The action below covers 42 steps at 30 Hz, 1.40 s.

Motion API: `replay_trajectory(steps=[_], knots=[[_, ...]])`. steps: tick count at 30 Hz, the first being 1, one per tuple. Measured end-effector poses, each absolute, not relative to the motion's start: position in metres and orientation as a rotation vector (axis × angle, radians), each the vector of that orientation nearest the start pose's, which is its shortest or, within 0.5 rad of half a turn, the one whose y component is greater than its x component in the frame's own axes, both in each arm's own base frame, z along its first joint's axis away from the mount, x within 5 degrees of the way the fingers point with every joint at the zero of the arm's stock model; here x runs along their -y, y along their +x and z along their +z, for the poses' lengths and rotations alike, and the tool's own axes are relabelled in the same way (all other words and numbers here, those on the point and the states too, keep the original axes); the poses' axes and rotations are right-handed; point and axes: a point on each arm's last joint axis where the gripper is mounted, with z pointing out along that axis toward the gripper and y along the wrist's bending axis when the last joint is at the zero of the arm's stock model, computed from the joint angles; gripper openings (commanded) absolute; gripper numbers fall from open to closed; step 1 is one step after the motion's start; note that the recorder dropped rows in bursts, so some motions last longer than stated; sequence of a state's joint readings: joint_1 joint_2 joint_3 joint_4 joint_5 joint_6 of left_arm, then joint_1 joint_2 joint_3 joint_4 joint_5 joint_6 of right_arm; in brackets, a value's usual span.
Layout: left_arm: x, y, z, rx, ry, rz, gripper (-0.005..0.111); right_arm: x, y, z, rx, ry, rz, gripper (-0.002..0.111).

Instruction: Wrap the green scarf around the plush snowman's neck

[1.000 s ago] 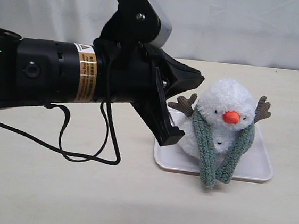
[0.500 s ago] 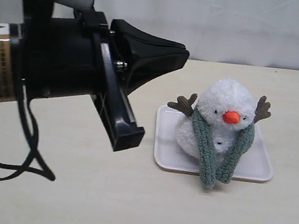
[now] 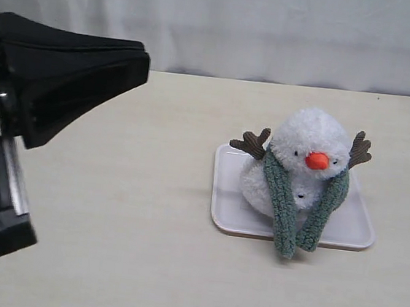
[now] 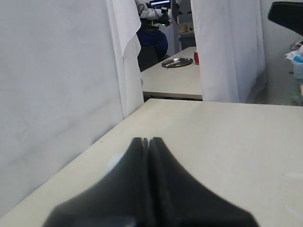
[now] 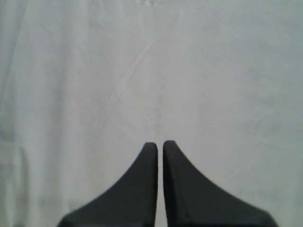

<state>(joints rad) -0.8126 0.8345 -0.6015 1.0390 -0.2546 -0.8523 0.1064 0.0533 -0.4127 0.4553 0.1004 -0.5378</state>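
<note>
The green scarf (image 3: 282,200) sits on the plush snowman (image 3: 311,135). It is draped over the plush snowman's neck (image 3: 300,178), with one strand down each side of the orange nose. The two ends meet low in front and hang past the near rim of the white tray (image 3: 222,203) the toy sits on. I can't see how it runs behind the head from here.

What has changed in the last second is my left arm. It was hanging just beside the snowman's antler arm, and it has swung away to the far left of the exterior view, well clear of the tray. The left end effector (image 3: 142,65) came away empty. The left wrist view shows it (image 4: 148,140) with its jaws pressed flat together and nothing between them, looking out across the bare surface (image 3: 153,155).

The right end effector (image 5: 160,144) is also closed on nothing and faces the white backdrop (image 5: 151,56). It no longer shows in the exterior view at all.

The scarf and toy haven't stirred through the retreat — same drape, same lean. With both arms withdrawn and nothing held, I judge the wrap is done, or as done as a simple drape gets. My one reservation is that the ends only hang and aren't crossed or tucked, so a nudge could slide the scarf off.
</note>
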Motion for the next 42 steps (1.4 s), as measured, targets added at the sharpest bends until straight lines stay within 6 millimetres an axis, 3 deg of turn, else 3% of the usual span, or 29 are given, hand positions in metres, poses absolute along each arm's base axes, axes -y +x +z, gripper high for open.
replay_trajectory(steps=[11, 21, 42], knots=[[0.103, 0.076, 0.349, -1.248, 0.816, -0.654, 0.000, -0.005, 0.015, 0.331, -1.160, -0.136, 0.042, 0.004], [0.081, 0.058, 0.350, -1.194, 0.743, -0.679, 0.000, -0.004, 0.015, 0.331, -1.152, -0.132, 0.039, 0.004], [0.080, 0.057, 0.350, -1.189, 0.741, -0.679, 0.000, -0.004, 0.015, 0.332, -1.150, -0.131, 0.039, 0.004]])
